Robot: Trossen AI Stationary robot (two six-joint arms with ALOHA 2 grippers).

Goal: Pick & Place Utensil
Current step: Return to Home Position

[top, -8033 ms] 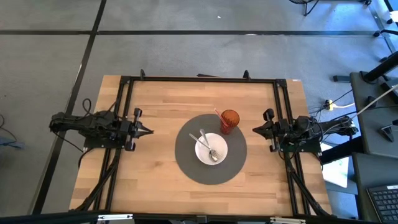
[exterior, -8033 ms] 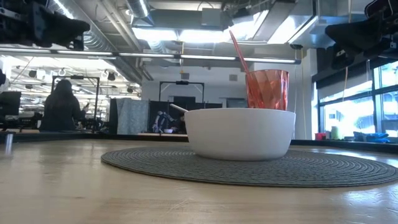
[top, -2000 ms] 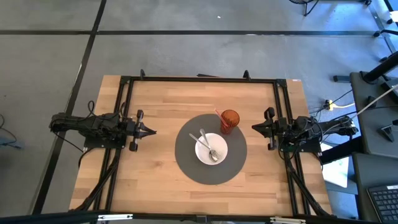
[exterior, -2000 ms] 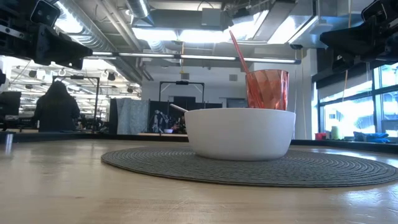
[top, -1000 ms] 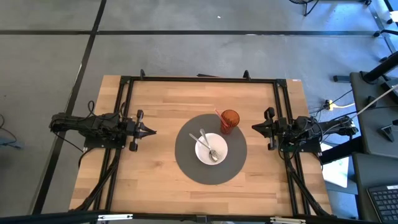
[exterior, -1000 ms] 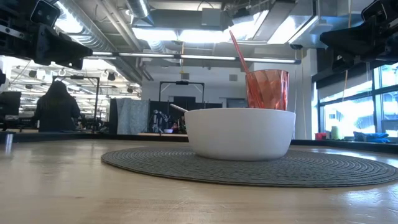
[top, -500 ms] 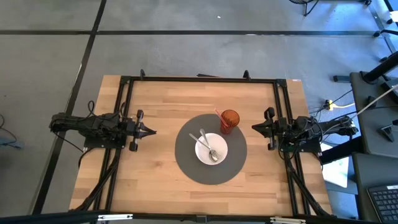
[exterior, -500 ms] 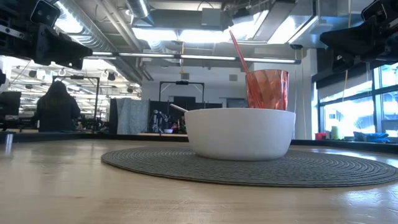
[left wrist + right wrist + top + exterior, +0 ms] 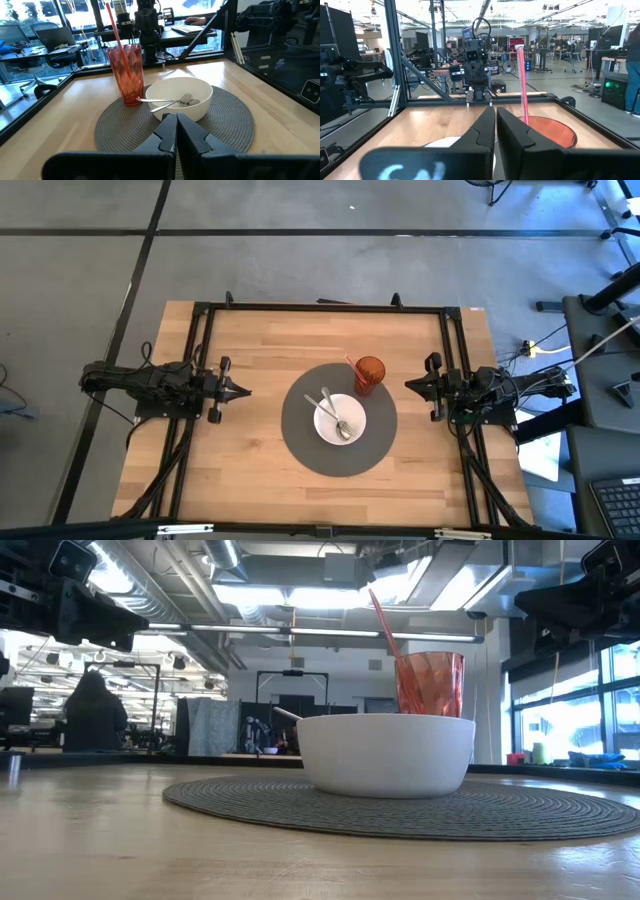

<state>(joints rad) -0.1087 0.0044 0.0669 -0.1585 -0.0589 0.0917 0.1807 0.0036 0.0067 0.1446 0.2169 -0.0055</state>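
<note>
- Homing looks nearly done to me; I would finish with slow, level moves and no sweep toward the mat (image 9: 300, 442).
- Left gripper (image 9: 243, 391) sits at the table's left side, right gripper (image 9: 408, 387) at its right. Both finger pairs are pressed together, empty.
- 2 utensils (image 9: 336, 418) lie in the bowl (image 9: 352, 408) and the straw (image 9: 352, 364) stands in the cup (image 9: 370, 374), between the grippers and well apart from both.

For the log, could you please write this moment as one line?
left gripper shut, parked left; right gripper shut, parked right; fork, spoon in white bowl; straw in orange cup
</note>
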